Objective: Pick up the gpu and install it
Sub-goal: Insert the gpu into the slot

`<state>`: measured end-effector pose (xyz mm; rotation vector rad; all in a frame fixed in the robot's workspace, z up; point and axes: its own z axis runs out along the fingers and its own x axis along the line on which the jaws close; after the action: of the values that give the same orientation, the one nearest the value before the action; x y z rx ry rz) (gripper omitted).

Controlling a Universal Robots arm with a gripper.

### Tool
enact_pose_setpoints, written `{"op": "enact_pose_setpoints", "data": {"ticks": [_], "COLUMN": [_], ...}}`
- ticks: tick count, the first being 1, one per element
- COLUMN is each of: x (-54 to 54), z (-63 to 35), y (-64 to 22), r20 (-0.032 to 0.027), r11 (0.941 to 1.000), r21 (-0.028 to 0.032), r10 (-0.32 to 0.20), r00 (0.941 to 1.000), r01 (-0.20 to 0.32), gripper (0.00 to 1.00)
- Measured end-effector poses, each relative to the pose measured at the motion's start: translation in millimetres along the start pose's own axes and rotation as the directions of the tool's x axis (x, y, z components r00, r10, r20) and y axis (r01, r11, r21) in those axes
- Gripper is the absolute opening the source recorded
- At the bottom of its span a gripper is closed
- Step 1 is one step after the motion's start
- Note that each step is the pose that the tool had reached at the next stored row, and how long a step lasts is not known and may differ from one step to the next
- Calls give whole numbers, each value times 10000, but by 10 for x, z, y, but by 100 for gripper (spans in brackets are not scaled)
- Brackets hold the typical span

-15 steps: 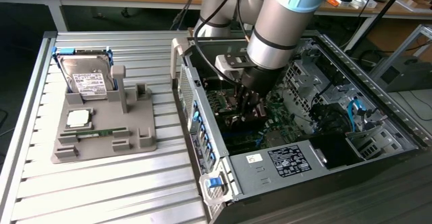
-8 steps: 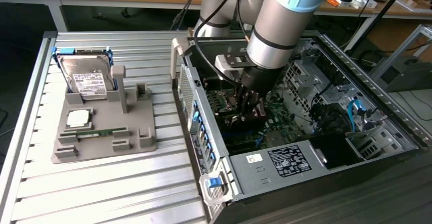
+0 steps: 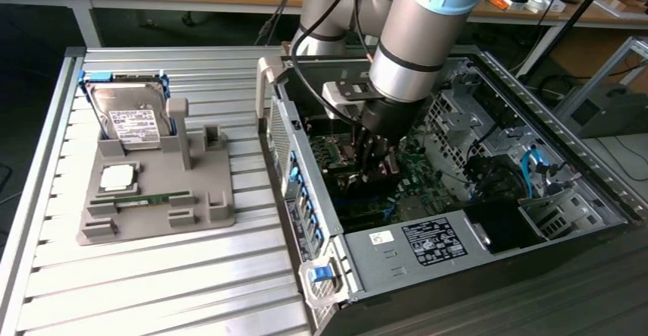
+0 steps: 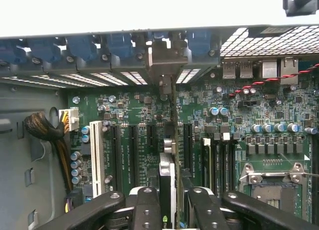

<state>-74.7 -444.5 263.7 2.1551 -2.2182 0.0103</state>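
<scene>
Grey aluminium slats form the workbench [image 3: 162, 290], and on it, filling the right half of the exterior frame, lies an open computer case [image 3: 567, 161], side panel off so the motherboard [image 4: 124, 110] faces up for access. Reaching down from the top centre, the Universal Robots arm [image 3: 426, 25] plunges into the case, its gripper [image 3: 371, 161] just above the board. At centre left a grey holder tray [image 3: 152, 199] keeps spare parts upright and sorted: a silver hard drive [image 3: 132, 120] stands in its slot, a slim green memory stick [image 3: 142, 197] lies flat near the front. From the wrist, the gripper [image 4: 172, 202] is clamped part-closed on the gpu [image 4: 168, 185], held edge-on and vertical. Its metal end bracket [image 4: 166, 60] meets the rear expansion opening, apparently so the card lines up with the slot [image 4: 172, 135] beneath.
</scene>
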Motion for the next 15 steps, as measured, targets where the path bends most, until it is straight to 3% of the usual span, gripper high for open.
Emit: {"op": "enact_pose_setpoints", "data": {"ticks": [15], "x": [3], "z": [-103], "y": [3], "r20": [3], "r11": [10000], "r21": [3], "r10": [2], "r00": [10000], "r01": [-2], "gripper": [27]}}
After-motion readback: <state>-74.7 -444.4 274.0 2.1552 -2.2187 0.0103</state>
